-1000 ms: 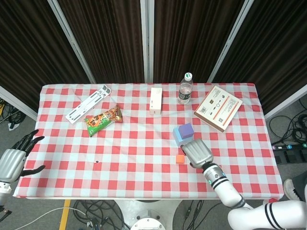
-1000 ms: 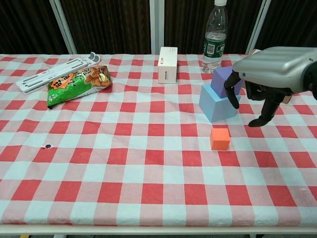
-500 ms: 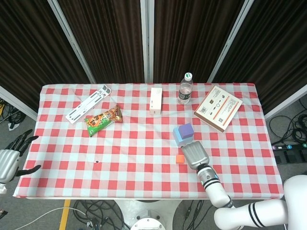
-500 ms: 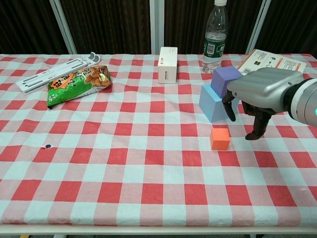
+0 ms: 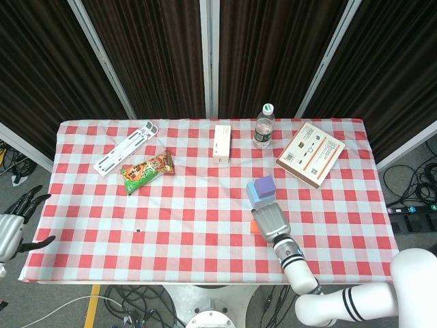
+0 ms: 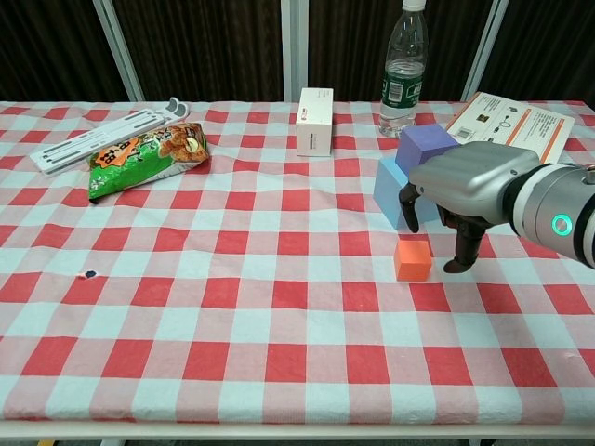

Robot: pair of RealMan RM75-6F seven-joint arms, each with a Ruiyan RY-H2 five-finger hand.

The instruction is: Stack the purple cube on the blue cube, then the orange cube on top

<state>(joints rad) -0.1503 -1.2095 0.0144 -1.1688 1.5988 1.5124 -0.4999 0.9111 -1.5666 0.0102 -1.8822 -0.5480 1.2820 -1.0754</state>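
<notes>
The purple cube (image 6: 425,146) (image 5: 263,185) sits on top of the blue cube (image 6: 389,189) (image 5: 252,194), right of the table's middle. The orange cube (image 6: 413,259) (image 5: 254,227) lies on the cloth just in front of that stack. My right hand (image 6: 462,182) (image 5: 270,221) hovers over the orange cube with its fingers spread downward behind it and to its right, holding nothing. In the head view the hand covers only a small part of the orange cube. My left hand (image 5: 12,227) hangs off the table's left edge, fingers apart and empty.
A water bottle (image 6: 404,60), a white box (image 6: 314,121) and a printed carton (image 6: 514,119) stand behind the stack. A snack bag (image 6: 144,158) and a white folding stand (image 6: 102,136) lie at the far left. The red checked tablecloth (image 6: 232,316) spreads in front.
My right hand has moved left and down, from beside the stack to over the orange cube. My left hand has drifted slightly outward at the table's left edge. The cubes have not moved.
</notes>
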